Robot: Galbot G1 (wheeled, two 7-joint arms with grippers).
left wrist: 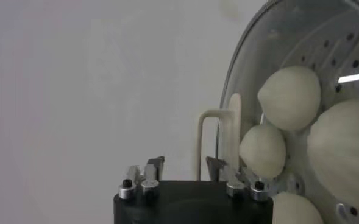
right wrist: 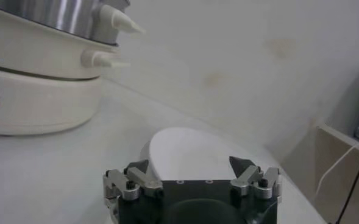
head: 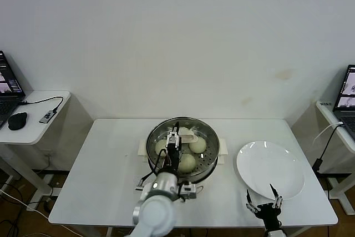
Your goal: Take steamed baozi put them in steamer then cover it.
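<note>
Your left claw [head: 177,137] hangs over the steamer [head: 211,162] in the middle of the bench [head: 111,159], fingers spread apart around the cream handle of the cover [left wrist: 228,131]. The glass cover sits on the steamer, and the steamed baozi [left wrist: 291,97] lie beneath it on the perforated floor. Your right claw [head: 265,197] is parked low at the bench's near edge, just beside the white plate [head: 277,162], fingers apart and empty.

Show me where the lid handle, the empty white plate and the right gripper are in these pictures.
lid handle [left wrist: 219,143], left wrist view: on its cream loop.
white plate [head: 270,169], head view: on its bare centre.
right gripper [head: 265,200], head view: midway between its open fingertips.
</note>
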